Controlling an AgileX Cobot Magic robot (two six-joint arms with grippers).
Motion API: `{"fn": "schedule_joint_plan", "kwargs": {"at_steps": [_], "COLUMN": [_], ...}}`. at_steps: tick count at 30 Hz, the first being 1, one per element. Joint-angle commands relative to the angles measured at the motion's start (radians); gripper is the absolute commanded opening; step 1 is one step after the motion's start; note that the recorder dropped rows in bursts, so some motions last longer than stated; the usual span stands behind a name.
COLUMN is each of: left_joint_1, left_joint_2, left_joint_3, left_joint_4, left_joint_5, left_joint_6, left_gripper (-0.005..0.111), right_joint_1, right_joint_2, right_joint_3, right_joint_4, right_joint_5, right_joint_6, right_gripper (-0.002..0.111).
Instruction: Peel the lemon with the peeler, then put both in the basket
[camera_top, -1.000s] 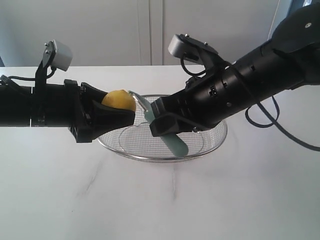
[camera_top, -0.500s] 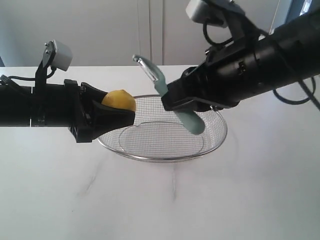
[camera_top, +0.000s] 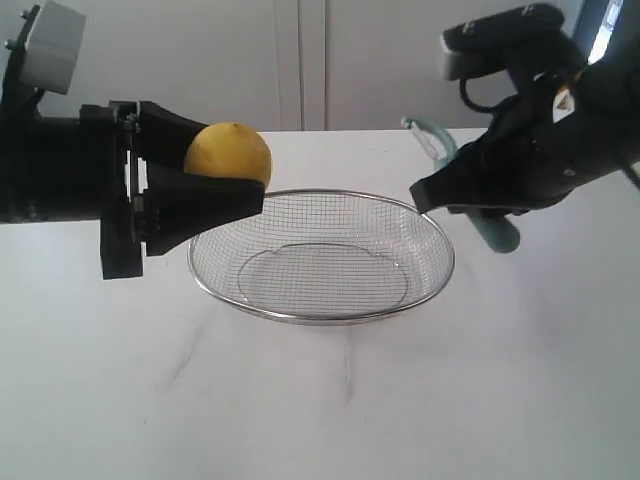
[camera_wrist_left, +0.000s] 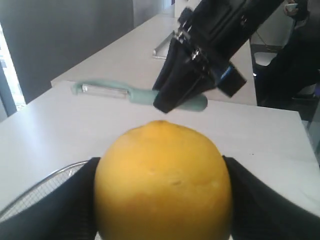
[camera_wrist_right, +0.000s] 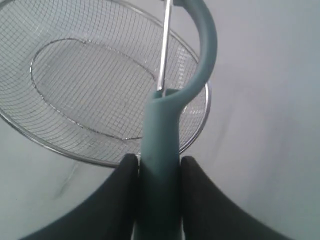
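Note:
The yellow lemon (camera_top: 229, 154) is held in the air above the left rim of the wire basket (camera_top: 322, 313), with my left gripper (camera_top: 222, 192) shut on it. In the left wrist view the lemon (camera_wrist_left: 162, 182) fills the space between both black fingers (camera_wrist_left: 250, 205). My right gripper (camera_top: 440, 200) is shut on the teal peeler (camera_top: 492, 232), held above the basket's right rim with the blade end pointing up and back. The right wrist view shows the peeler handle (camera_wrist_right: 160, 160) clamped between the fingers, its blade over the basket (camera_wrist_right: 200, 131). No sticker shows on the lemon.
The basket stands empty on a white marbled table (camera_top: 320, 410). A pale wall with a vertical seam (camera_top: 300, 60) rises behind the table's far edge. The two arms face each other across the basket, with a gap between lemon and peeler.
Both arms rose. The right gripper swung the peeler up and away to the right, off the lemon. The left gripper lifted the lemon higher above the basket's left rim.

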Motion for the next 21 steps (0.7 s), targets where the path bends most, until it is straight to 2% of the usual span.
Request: {"fn": "schedule_joint_plan", "kwargs": {"at_steps": [1,4,5,7,8,11,17,21], "left_joint_1": [-0.002,-0.002,-0.002,-0.002,-0.002,-0.002,-0.002,-0.002], "left_joint_2": [-0.052,-0.056,-0.056,-0.056,-0.056,-0.056,-0.056,-0.046], "left_joint_3": [-0.005,-0.005,-0.005,-0.005,-0.005,-0.005,-0.003,-0.003], "left_joint_4": [-0.008,0.006,0.008,0.008,0.008,0.008,0.034,0.041], "left_joint_5": [-0.061,-0.085,-0.097,-0.097,-0.097,-0.097,-0.139,-0.188], "left_joint_6": [0.037,0.037,0.037,0.037,0.037,0.037,0.023,-0.05], "left_gripper": [0.0,0.0,0.0,0.0,0.0,0.0,0.0,0.0], "right_joint_1": [-0.001,-0.001,-0.001,-0.001,-0.001,-0.001,-0.001,-0.001], "right_joint_2": [0.112,0.145,0.164,0.184,0.192,0.209,0.242,0.239], "right_joint_3": [0.002,0.002,0.002,0.002,0.002,0.002,0.002,0.002], "right_joint_4": [0.219,0.463,0.623,0.823,0.873,0.949,0.982,0.986], "right_joint_5": [-0.014,0.007,0.043,0.103,0.113,0.123,0.142,0.144], "right_joint_6": [-0.104,-0.293,-0.43,-0.596,-0.628,-0.661,-0.669,-0.672], "right_gripper": [0.0,0.0,0.0,0.0,0.0,0.0,0.0,0.0]}}
